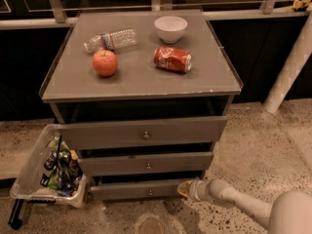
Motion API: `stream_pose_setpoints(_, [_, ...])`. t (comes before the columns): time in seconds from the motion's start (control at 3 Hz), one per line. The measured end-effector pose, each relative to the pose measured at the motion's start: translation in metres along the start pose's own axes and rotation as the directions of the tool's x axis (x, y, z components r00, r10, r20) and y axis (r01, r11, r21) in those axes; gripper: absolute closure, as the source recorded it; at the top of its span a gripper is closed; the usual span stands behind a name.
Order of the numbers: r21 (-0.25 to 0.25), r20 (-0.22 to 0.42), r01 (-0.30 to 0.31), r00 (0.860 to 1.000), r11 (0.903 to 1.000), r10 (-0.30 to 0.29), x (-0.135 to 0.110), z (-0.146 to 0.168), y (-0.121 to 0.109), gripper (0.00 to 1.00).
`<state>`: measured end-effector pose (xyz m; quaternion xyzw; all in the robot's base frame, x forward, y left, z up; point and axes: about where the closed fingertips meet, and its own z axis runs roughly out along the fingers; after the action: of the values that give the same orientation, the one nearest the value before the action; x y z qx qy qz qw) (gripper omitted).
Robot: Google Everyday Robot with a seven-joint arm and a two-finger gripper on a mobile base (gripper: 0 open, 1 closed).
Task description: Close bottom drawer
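The bottom drawer (141, 189) is the lowest of three grey-brown drawers in the cabinet, with a small round knob (150, 192). Its slim front panel still sticks out under the middle drawer (146, 163). The top drawer (141, 132) sticks out a little. My gripper (184, 188) is low near the floor, at the right end of the bottom drawer's front panel and touching it. My white arm (234, 200) reaches in from the lower right.
On the cabinet top (136, 77) lie a plastic bottle (111, 39), a red apple (105, 63), a white bowl (170, 29) and a red can (172, 59). A clear bin (46, 172) of packets stands on the floor at the left. A white post (290, 65) is at the right.
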<state>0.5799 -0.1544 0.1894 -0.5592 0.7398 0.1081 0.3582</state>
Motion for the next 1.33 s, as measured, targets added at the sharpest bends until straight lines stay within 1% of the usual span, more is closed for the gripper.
stream_pose_setpoints(0.33, [0.000,0.000,0.000,1.000,1.0000,0.000,0.0000,0.0000,0.0000,0.82])
stream_pose_setpoints(1.33, [0.000,0.000,0.000,1.000,1.0000,0.000,-0.0001,0.0001,0.0001,0.13])
